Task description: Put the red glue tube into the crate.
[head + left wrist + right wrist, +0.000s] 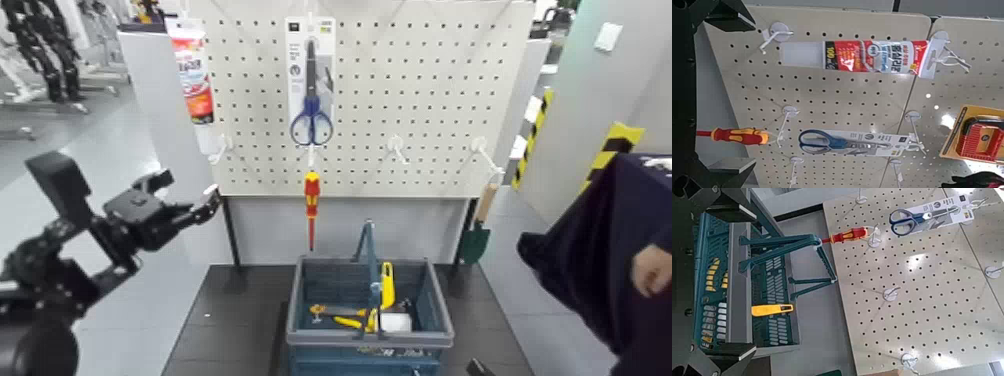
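The red glue tube (192, 75) hangs on a hook at the upper left corner of the white pegboard; in the left wrist view the red glue tube (877, 56) is straight ahead. My left gripper (185, 196) is raised at the left, open and empty, some way below and short of the tube. The blue-grey crate (300, 312) stands on the dark table under the board, and its ribbed wall (770, 290) is at the left of the right wrist view. My right gripper (749, 279) is low near the crate, its fingers spread open with nothing between them.
Blue-handled scissors on a white card (311, 88), a red-and-yellow screwdriver (312, 198) and a green trowel (476, 238) hang on the pegboard (430, 90). Yellow tools (386, 285) lie in the crate. A person's dark sleeve and hand (648, 270) are at the right.
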Robot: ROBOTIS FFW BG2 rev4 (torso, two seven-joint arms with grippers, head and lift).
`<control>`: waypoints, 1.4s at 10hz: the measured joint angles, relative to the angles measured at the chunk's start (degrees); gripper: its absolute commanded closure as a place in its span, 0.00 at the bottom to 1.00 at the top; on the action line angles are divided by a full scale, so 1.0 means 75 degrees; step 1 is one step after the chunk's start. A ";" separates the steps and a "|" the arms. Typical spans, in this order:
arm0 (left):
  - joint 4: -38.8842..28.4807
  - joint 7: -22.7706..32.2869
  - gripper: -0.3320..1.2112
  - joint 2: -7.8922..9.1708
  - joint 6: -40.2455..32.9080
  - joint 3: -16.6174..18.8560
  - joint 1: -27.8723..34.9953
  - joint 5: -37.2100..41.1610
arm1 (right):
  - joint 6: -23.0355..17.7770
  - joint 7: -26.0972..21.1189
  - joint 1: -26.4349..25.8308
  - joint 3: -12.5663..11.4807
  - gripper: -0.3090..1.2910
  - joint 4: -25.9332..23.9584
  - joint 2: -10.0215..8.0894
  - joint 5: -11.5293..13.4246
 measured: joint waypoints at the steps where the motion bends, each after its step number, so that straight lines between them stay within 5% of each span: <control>1: 0.0208 -0.0196 0.28 0.0149 0.0057 -0.0027 -0.0336 -0.0012 | 0.0022 0.0002 -0.0017 0.0018 0.28 0.0001 -0.0005 -0.0005; 8: 0.1635 -0.0928 0.29 0.0583 -0.0140 -0.0075 -0.2177 -0.0325 | 0.0137 0.0070 -0.0086 0.0079 0.28 0.0004 -0.0021 -0.0013; 14: 0.3199 -0.1475 0.30 0.0909 -0.0643 -0.0658 -0.3606 -0.0418 | 0.0210 0.0163 -0.0156 0.0103 0.28 0.0050 -0.0030 -0.0051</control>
